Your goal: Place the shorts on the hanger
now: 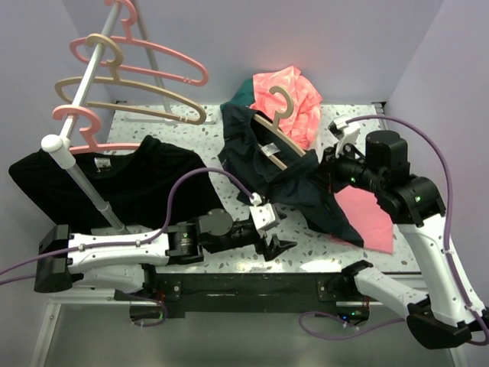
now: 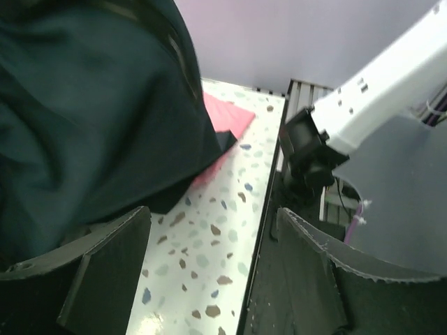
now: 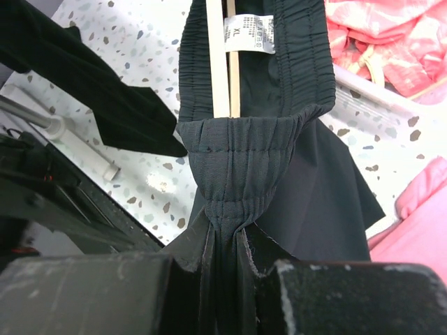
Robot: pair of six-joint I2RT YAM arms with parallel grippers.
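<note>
The task stands part done: the hanger runs inside the waistband of the shorts, draped mid-way across the bench, with the right gripper pinching the bunched waistband and the left gripper spread empty alongside; even seating and release appear outstanding.

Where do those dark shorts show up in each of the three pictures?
Top view: the shorts hang over a tan hanger at centre.
Left wrist view: the shorts fill the upper left.
Right wrist view: the shorts run down the centre, waistband pinched in the right hand.
Shared landmark: the speckled table top, seen in all three.
</note>
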